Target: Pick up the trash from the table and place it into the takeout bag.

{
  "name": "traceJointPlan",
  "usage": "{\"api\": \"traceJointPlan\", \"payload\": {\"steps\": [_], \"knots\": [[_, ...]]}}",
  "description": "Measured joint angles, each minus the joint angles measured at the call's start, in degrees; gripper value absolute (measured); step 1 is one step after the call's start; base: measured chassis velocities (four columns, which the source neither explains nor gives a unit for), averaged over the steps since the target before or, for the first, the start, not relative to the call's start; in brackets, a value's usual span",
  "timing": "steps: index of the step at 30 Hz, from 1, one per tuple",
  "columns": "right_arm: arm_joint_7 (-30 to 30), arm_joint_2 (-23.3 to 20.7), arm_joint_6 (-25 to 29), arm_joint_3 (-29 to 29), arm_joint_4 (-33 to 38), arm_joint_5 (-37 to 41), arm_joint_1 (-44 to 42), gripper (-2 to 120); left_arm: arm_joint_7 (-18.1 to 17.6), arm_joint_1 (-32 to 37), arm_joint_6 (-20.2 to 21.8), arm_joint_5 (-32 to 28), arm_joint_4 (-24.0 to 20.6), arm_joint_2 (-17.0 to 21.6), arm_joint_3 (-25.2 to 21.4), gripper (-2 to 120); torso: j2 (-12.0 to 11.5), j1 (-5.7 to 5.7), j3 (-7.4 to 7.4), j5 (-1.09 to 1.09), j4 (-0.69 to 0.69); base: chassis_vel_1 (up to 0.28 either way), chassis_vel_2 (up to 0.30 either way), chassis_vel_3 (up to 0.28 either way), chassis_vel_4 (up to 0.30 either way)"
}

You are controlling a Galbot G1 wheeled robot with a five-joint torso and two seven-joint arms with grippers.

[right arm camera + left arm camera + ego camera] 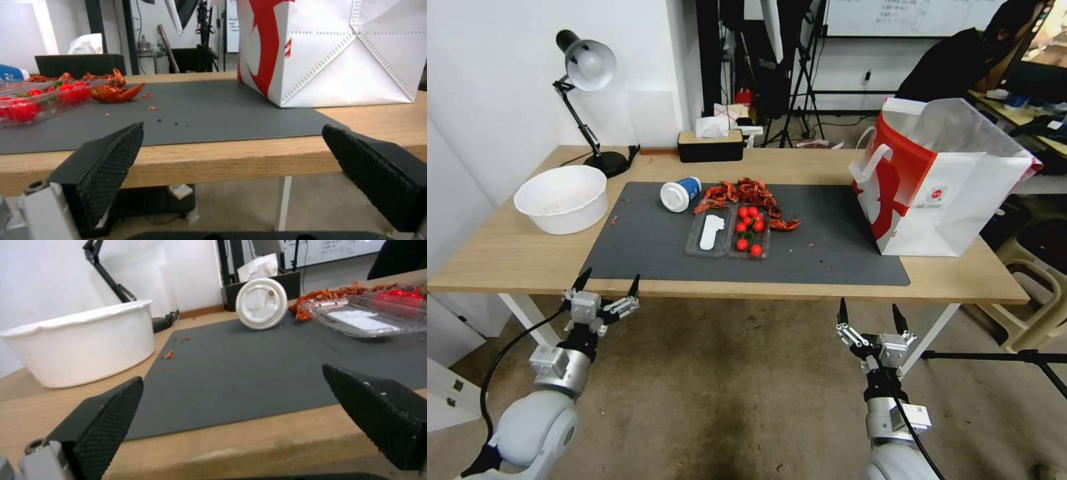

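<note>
On the dark grey mat of the table lies the trash: a blue cup with a white lid on its side, a heap of red crayfish shells, and a clear plastic tray holding small red tomatoes. The takeout bag stands upright and open-topped at the table's right end. My left gripper hovers open just off the front edge, near the mat's left corner. My right gripper is open below the front edge, near the mat's right corner.
A large white bowl sits on the table's left end, with a desk lamp behind it. A black tissue box stands at the back edge. A plastic stool and a tripod leg are right of the table.
</note>
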Motion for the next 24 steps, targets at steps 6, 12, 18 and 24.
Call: {"api": "traceJointPlan", "payload": {"steps": [6, 12, 18, 24], "knots": [[0.03, 0.08, 0.0, 0.02, 0.0, 0.0, 0.07, 100, 0.05, 1.41, -1.88, 0.55, 0.3, -0.61, -0.14, 100, -0.01, 0.0, 0.0, 0.0, 0.0, 0.0, 0.0, 0.0, 0.0], [0.04, 0.14, 0.0, 0.02, 0.0, 0.0, 0.01, 100, 0.15, 1.71, -3.53, 1.39, 1.28, -0.9, -0.29, 100, -0.01, 0.0, 0.0, 0.0, 0.0, 0.0, 0.0, 0.0, 0.0], [0.04, 0.17, 0.01, 0.03, 0.0, 0.0, -0.08, 100, 0.2, 1.73, -3.83, 1.41, 1.61, -0.94, -0.28, 100, 0.0, 0.0, 0.0, 0.0, 0.0, 0.0, 0.0, 0.0, 0.0], [0.04, 0.21, 0.01, 0.02, 0.0, 0.0, -0.1, 100, 0.25, 1.42, -3.85, 1.52, 1.78, -0.94, -0.21, 100, -0.01, 0.0, 0.0, 0.0, 0.0, 0.0, 0.0, 0.0, 0.0]]}}
